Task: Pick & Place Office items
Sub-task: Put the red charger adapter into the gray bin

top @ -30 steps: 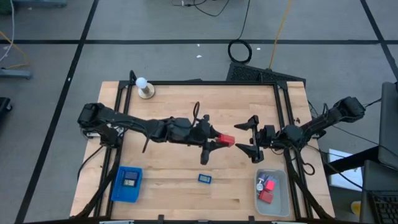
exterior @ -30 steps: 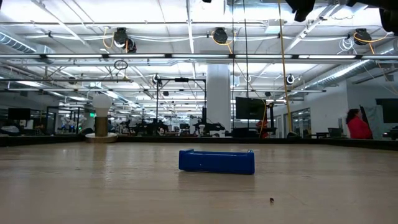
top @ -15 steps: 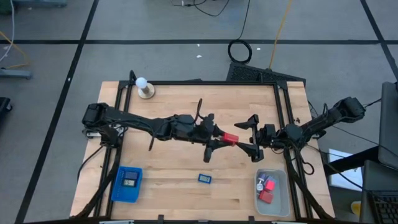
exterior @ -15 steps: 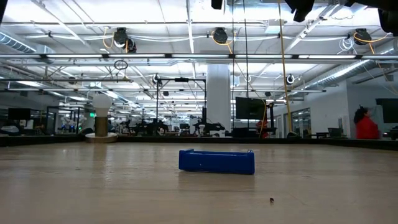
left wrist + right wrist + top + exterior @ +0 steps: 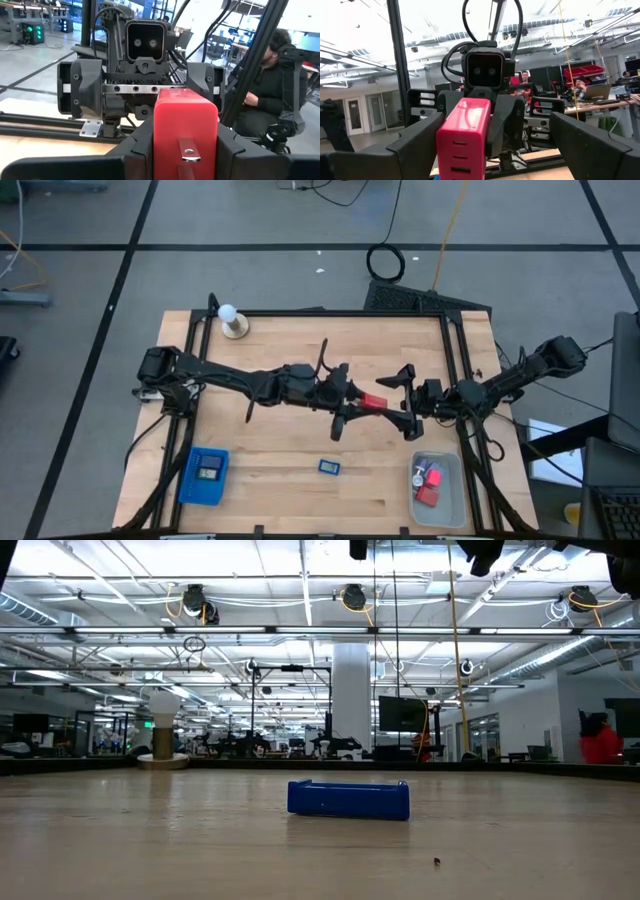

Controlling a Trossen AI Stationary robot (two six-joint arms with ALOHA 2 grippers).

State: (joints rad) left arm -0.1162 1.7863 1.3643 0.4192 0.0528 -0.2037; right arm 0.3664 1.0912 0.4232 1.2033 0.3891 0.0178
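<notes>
A red block (image 5: 371,401) hangs high over the middle of the table, with my left gripper (image 5: 358,402) shut on it, reaching level from the table's left. My right gripper (image 5: 388,400) faces it from the right and stands open. In the right wrist view its fingers (image 5: 415,146) flank the block (image 5: 464,134) without touching it. A small blue item (image 5: 329,466) lies flat on the table nearer the front edge. More items, a red block among them, lie in the pale bin (image 5: 450,502). My left gripper pinches the red block by two opposite sides (image 5: 159,142) between its two fingers. The fingers come level from the table's left. The block sticks out forward past the fingertips toward my right gripper, level and lifted clear of the table.
A blue ribbed tray (image 5: 190,485) with a dark item in it sits at the front left. A white ball on a tan base (image 5: 233,322) stands at the far left. In the low view the blue item (image 5: 348,799) lies mid-table. A seated person (image 5: 260,95) is beyond the table.
My left gripper has carried the red block toward the table's right edge, bringing it in between my right gripper's open fingers. The block has stayed level. My right gripper has kept still.
</notes>
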